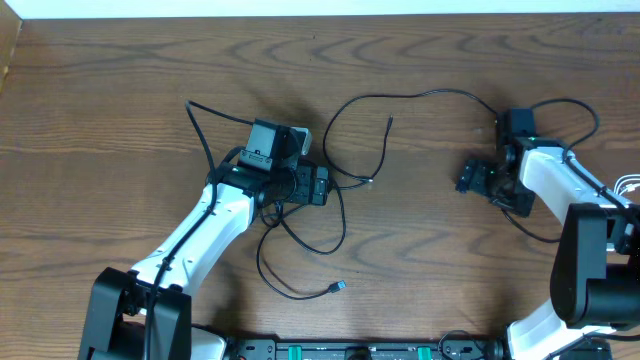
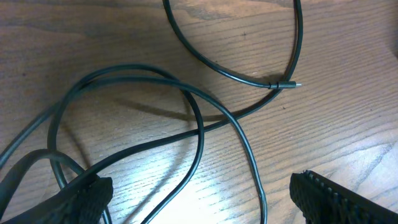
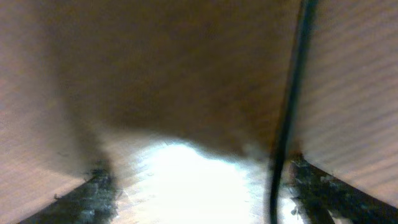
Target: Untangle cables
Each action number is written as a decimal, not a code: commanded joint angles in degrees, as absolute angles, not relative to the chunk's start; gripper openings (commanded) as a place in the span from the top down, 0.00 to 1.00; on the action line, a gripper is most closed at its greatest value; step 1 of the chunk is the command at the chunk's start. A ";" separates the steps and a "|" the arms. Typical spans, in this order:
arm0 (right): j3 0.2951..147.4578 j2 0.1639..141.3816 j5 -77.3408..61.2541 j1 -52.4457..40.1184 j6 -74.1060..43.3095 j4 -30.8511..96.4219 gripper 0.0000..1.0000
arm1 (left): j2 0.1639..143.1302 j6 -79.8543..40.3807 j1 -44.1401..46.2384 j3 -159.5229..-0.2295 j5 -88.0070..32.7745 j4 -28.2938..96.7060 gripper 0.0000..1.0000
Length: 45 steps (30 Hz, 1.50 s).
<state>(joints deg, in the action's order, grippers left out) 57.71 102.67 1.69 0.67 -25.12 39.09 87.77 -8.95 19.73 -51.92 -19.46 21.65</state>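
Note:
Thin black cables [image 1: 340, 215] lie looped and crossed on the wooden table. My left gripper [image 1: 322, 185] hangs low over the tangle, open. In the left wrist view two black strands [image 2: 200, 134] run between its fingers [image 2: 81, 199] without being pinched, and a small plug tip [image 2: 292, 85] lies farther off. One long black cable [image 1: 420, 95] arcs rightward to my right gripper [image 1: 470, 178]. The right wrist view is blurred; the right gripper [image 3: 202, 193] stands open there, with a black cable [image 3: 287, 124] close to its right finger [image 3: 317, 186]. A white cable [image 1: 630, 185] peeks in at the right edge.
A loose cable end with a blue plug [image 1: 338, 288] lies near the front of the table. Another free end [image 1: 390, 120] points toward the back. A pale wall edge [image 1: 300, 8] bounds the far side. The arm bases stand at the front.

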 commanded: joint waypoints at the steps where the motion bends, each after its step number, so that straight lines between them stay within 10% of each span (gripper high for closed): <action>1: 55.77 104.16 -4.95 -1.52 -23.73 35.35 0.55 | 87.88 -8.36 19.70 -51.53 -19.90 21.76 0.02; 3: 55.86 104.16 -4.91 -1.83 -23.73 32.40 0.97 | 87.88 -8.36 19.70 -51.53 -19.90 21.76 0.02; 4: 56.14 104.16 -5.13 -1.83 -23.73 30.68 0.99 | 87.88 -8.36 19.70 -51.53 -19.90 21.76 0.02; 32: 109.65 105.14 11.88 27.75 5.02 24.38 0.99 | 87.88 -8.36 19.70 -51.53 -19.90 21.76 0.02; 45: 108.29 111.90 -3.92 21.10 6.83 34.44 0.99 | 87.88 -8.36 19.70 -51.53 -19.90 21.76 0.02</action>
<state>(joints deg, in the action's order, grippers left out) 110.08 107.44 0.86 25.26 4.27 32.01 87.77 -8.95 19.73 -51.92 -19.46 21.67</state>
